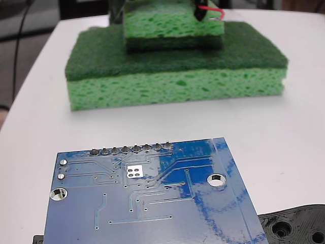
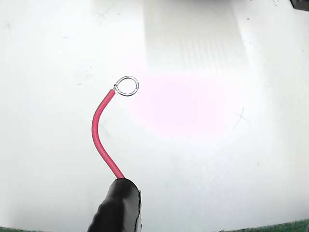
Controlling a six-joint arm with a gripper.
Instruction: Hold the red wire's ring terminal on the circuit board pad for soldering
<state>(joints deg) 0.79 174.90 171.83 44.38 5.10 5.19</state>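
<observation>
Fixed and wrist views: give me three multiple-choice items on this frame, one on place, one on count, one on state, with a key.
1. Where is the red wire in the fixed view?
A. on the circuit board
B. far behind the board, by the sponges
C. on the black plastic piece

2. How many dark holes has the pad?
A. two
B. four
C. six

3. What is the ring terminal doing?
A. resting on the pad
B. hanging over bare white table
C. pushed into a sponge

Key: 1 B, the wire shows at the top by the small sponge; 2 B, four dots on the square; 3 B, the wrist view shows only table beneath it.
</observation>
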